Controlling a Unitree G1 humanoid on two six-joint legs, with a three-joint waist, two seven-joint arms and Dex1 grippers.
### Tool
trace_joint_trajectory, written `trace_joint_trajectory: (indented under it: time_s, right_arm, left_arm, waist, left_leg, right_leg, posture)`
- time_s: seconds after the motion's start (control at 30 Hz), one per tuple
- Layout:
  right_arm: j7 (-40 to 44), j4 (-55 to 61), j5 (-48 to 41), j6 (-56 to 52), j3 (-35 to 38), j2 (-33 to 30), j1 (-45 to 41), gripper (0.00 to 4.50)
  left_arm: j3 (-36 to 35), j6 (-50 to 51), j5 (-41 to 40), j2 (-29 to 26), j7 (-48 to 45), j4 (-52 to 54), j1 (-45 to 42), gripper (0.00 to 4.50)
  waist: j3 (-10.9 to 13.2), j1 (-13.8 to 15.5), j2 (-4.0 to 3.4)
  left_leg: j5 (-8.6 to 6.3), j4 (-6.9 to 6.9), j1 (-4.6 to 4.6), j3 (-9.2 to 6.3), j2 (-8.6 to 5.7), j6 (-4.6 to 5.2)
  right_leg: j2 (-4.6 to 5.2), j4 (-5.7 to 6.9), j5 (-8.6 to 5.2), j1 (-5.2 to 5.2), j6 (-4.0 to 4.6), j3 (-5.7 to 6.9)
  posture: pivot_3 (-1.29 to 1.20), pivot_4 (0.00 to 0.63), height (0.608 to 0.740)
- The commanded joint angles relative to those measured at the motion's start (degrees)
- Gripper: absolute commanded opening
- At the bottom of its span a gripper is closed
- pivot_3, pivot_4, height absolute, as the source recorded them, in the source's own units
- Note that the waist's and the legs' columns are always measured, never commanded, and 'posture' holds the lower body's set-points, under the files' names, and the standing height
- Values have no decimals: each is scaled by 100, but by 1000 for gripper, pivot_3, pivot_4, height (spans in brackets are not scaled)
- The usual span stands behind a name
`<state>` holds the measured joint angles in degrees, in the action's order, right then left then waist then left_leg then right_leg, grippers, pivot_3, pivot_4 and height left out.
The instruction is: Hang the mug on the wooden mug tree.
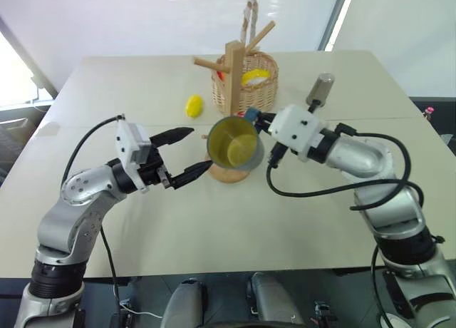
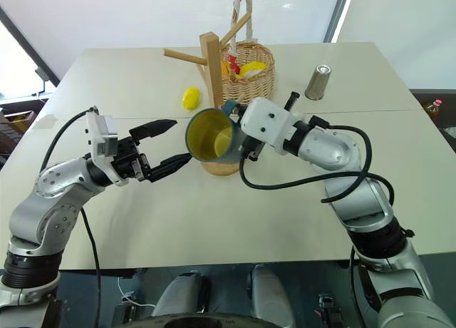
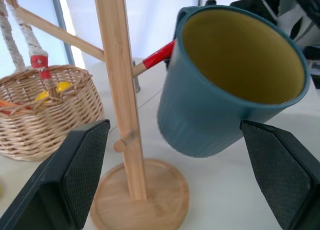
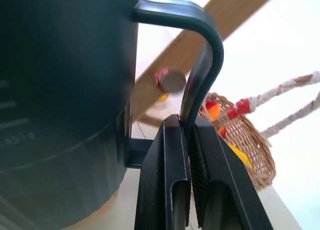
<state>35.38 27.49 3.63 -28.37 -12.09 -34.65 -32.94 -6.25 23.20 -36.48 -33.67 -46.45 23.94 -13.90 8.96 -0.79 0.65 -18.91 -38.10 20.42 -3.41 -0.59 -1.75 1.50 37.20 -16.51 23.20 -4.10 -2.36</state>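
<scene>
The pale counter carries everything here. Toward its far side stands a woven wicker basket with yellow things inside, and just in front of that rises the wooden mug tree, its round base flat on the counter and its pegs angling up and out; one peg has a red tip.

The mug is off the counter, held tilted in the air right in front of the tree's post, its yellow-green mouth turned toward the robot's left arm. The right pincer is pressed together on the mug's loop handle (the red-tipped peg end sits close by that loop, though I cannot tell whether it is inside it).

The left pincer hovers beside the mug's rim with its black fingers spread wide, holding nothing.

Farther back on the right stands a silver tumbler, and a small yellow object lies left of the basket.
</scene>
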Motion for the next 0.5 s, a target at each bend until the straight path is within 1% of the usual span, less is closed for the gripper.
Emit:
trace_joint_trajectory:
  time_s: [0.03, 0.2, 0.3, 0.4, 0.47, 0.5]
  right_arm:
    - [-148, -50, 234, -87, -77, 115, -267, 44]
    - [-155, -222, 405, -208, -195, 189, -434, 44]
    - [-124, -226, 380, -279, -182, 259, -508, 953]
    - [-171, -181, 431, -304, -105, 261, -575, 2505]
    - [-94, -121, 467, -322, -28, 99, -547, 3459]
    - [-49, -81, 445, -351, 80, 3, -506, 3459]
  left_arm:
    - [-141, -37, -88, -28, 30, 208, -51, 4500]
    - [-122, -60, -77, -14, 73, 224, -34, 4500]
    - [-119, -63, -74, -7, 87, 225, -37, 4500]
    - [-121, -65, -69, -7, 93, 231, -23, 4500]
    - [-131, -69, -60, -8, 99, 217, -18, 4500]
    - [-153, -71, -63, 2, 119, 203, -12, 4500]
  waist:
    - [0, 1, 0]
    - [0, 3, 0]
    - [0, -2, 0]
    - [0, -5, 0]
    - [0, -2, 0]
    - [0, -2, 0]
  left_leg:
    - [0, 0, 1, 0, 0, 0]
    - [0, 0, 3, 0, -2, 0]
    - [0, 0, 2, 0, -2, 0]
    - [0, 0, 2, 0, -1, 0]
    - [0, 0, 2, 0, -1, 0]
    - [0, 0, 2, 0, -1, 0]
  right_leg:
    - [1, 0, 0, 1, 0, 0]
    - [3, -1, 0, 1, 0, 0]
    - [2, -1, 0, 2, 0, 0]
    - [2, 0, 0, 2, 0, 0]
    - [2, 0, 0, 2, 0, 0]
    - [2, 0, 0, 2, 0, 0]
  posture:
    - [0, 150, 740]
    - [0, 150, 740]
    - [0, 150, 740]
    - [0, 150, 740]
    - [0, 150, 740]
    - [0, 150, 740]
